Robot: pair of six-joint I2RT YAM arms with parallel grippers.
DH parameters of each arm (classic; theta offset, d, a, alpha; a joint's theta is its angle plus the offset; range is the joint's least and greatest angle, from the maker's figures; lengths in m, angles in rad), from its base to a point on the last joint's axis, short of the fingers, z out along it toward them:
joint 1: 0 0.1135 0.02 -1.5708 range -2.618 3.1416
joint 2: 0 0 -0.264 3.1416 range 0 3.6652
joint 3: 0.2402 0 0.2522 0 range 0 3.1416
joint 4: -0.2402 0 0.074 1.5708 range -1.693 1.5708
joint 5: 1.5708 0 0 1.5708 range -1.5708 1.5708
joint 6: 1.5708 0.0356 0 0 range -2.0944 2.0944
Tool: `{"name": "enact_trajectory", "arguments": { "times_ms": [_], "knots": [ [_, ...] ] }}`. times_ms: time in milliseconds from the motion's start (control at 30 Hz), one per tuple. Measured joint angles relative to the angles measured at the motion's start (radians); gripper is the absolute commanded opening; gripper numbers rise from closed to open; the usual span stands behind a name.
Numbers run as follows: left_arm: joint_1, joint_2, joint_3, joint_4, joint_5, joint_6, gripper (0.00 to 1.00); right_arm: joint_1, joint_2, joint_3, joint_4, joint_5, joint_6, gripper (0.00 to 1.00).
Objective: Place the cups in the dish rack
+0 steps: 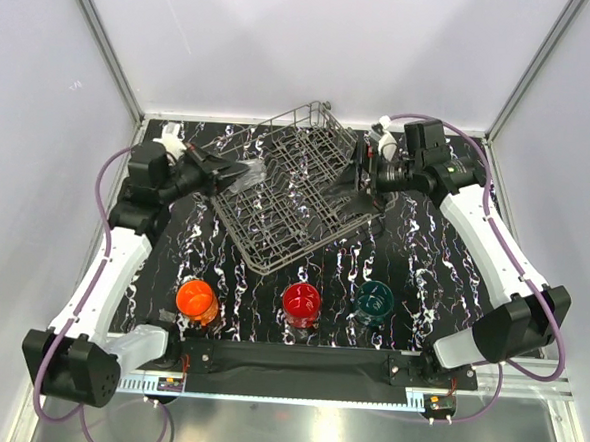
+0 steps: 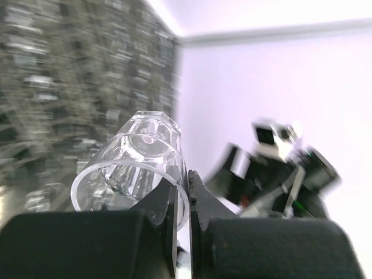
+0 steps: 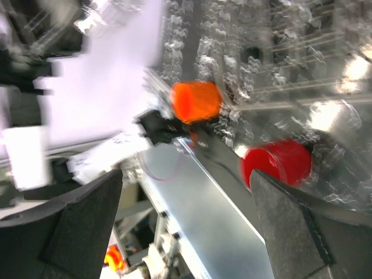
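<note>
- Cups: the clear cup (image 2: 131, 171) is in my left jaws, which pinch its rim wall. It lies on its side with the open mouth toward the wrist camera.
- From above, that cup is over the left part of the dish rack (image 1: 302, 191), out at the end of my left arm.
- The orange cup (image 1: 197, 300), red cup (image 1: 302, 303) and dark teal cup (image 1: 374, 300) stand upright in a row on the tabletop (image 1: 423, 259). They are near the front edge, apart from one another and from the rack.
- The dish rack sits toward the far middle of the tabletop, turned cornerwise to the arms.
- My right jaws are spread wide at the rack's right side. I cannot tell from above whether they touch the wire.
- The right wrist view is smeared, but the orange and red cups show beyond the spread jaws.
</note>
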Motion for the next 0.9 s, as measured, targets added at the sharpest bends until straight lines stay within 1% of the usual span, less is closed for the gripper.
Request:
{"name": "enact_trajectory", "arguments": {
  "times_ms": [200,333,433,567,633,767,900],
  "knots": [
    [-0.138,0.019,-0.003,0.321,0.033,-0.133,0.00,0.004,0.000,-0.003,0.248,-0.115,0.170,0.96],
    [-0.226,0.028,-0.036,0.597,0.021,-0.275,0.00,0.016,0.000,-0.023,0.436,-0.161,0.307,0.94],
    [-0.271,0.044,-0.069,0.732,0.001,-0.346,0.00,0.025,0.000,-0.024,0.525,-0.177,0.370,0.95],
    [-0.314,0.069,-0.077,0.801,-0.027,-0.394,0.00,0.028,0.000,-0.024,0.611,-0.183,0.428,0.94],
    [-0.338,0.076,-0.077,0.824,-0.047,-0.406,0.00,0.029,0.000,-0.024,0.646,-0.183,0.454,0.91],
    [-0.376,0.089,-0.077,0.855,-0.089,-0.428,0.00,0.032,0.000,-0.024,0.695,-0.187,0.492,0.88],
    [-0.409,0.107,-0.087,0.886,-0.127,-0.449,0.00,0.034,0.000,-0.024,0.709,-0.191,0.510,0.84]
  ]
}}
